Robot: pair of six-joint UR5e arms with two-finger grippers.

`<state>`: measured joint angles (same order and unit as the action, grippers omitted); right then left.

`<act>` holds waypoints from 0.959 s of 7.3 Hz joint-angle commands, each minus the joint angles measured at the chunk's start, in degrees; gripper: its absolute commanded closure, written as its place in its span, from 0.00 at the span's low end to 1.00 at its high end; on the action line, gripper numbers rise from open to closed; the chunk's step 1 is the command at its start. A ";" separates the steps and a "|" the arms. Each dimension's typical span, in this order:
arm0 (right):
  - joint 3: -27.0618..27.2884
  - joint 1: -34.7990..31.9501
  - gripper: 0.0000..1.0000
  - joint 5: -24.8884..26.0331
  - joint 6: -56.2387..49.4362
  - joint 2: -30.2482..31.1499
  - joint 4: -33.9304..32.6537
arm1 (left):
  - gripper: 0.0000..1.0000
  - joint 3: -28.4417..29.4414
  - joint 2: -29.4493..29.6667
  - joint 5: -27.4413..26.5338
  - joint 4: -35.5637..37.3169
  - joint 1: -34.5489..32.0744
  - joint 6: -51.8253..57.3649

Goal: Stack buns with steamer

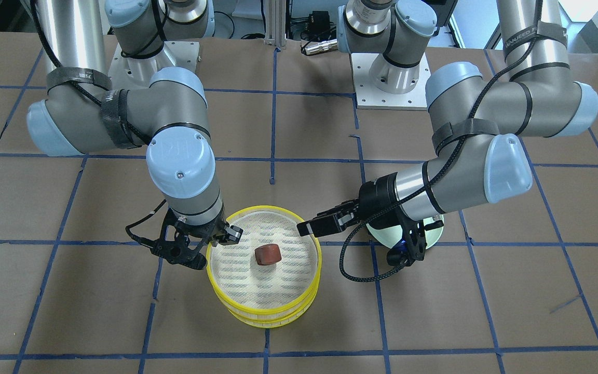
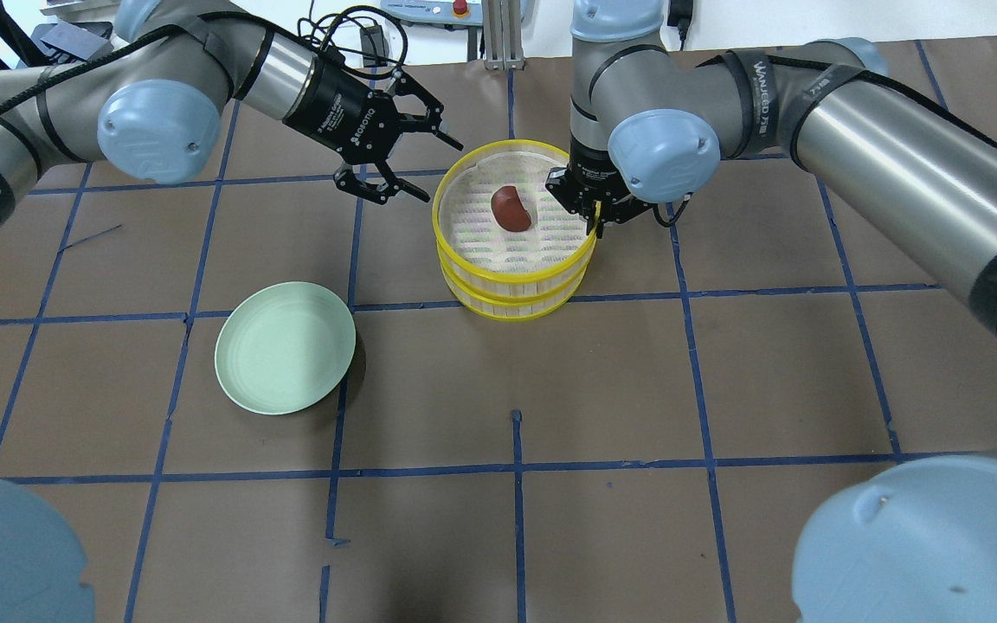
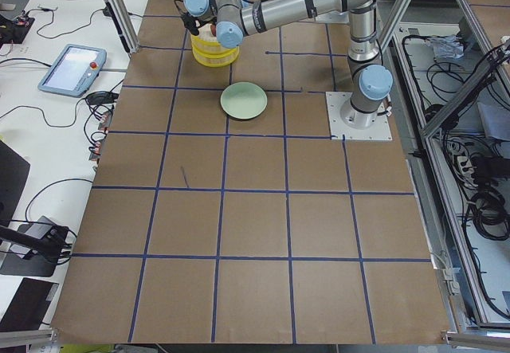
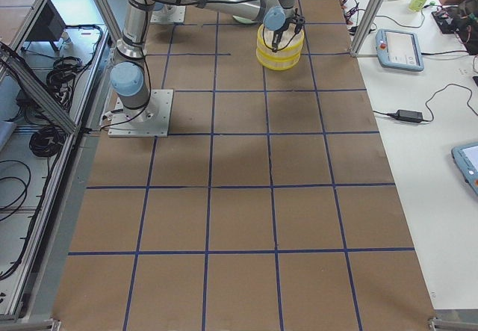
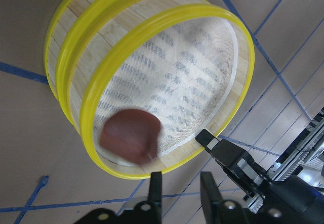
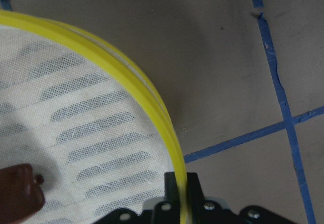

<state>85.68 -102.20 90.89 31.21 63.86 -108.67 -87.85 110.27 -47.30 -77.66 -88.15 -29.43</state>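
Note:
Two yellow-rimmed steamer trays (image 2: 511,279) stand stacked on the table; they also show in the front view (image 1: 268,312). A reddish-brown bun (image 2: 511,208) is dropping into the top tray, and shows in the front view (image 1: 268,255) and the left wrist view (image 5: 130,140). The white bun is hidden. My right gripper (image 2: 592,223) is shut on the top tray's rim (image 6: 164,128), at the trays' right side in the overhead view. My left gripper (image 2: 442,170) is open and empty, just beside the trays' left side and apart from them.
A pale green plate (image 2: 285,348) lies empty on the table, toward the robot and left of the trays. The brown table (image 2: 723,372) carries blue tape grid lines. Both arm bases (image 1: 390,78) stand at the table's robot side.

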 commanded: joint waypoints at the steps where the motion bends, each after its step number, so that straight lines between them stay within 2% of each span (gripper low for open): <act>1: 0.01 -0.02 0.95 -0.01 -0.01 -0.05 -0.05 | 0.00 1.01 -6.25 -13.26 -0.64 -1.14 1.99; 2: 0.01 -0.02 0.94 -0.01 -0.10 -0.05 -0.40 | 0.01 0.84 -11.60 -15.35 -4.74 -1.50 2.62; 3: 0.10 -0.02 0.93 -0.18 -0.10 -0.22 -1.27 | 0.05 1.10 -15.92 -25.46 -10.43 -1.68 12.89; 4: 0.10 -0.02 0.92 -0.18 -0.10 -0.49 -2.06 | 0.03 1.10 -18.40 -33.74 -14.58 -1.59 20.48; 5: 0.10 -0.02 0.88 -0.18 -0.19 -0.66 -2.25 | 0.00 0.32 -18.42 -39.05 -14.80 -1.68 22.47; 6: 0.28 -0.02 0.68 -0.18 -0.97 -0.84 -2.16 | 0.00 0.31 -18.51 -40.49 -14.80 -1.50 24.23; 7: 0.28 -0.02 0.43 -0.18 -1.07 -0.84 -2.25 | 0.00 -0.04 -18.60 -40.33 -14.62 -1.59 24.60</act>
<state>85.90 -102.22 90.71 30.50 63.10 -110.81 -87.53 91.96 -86.10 -92.12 -89.72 -6.41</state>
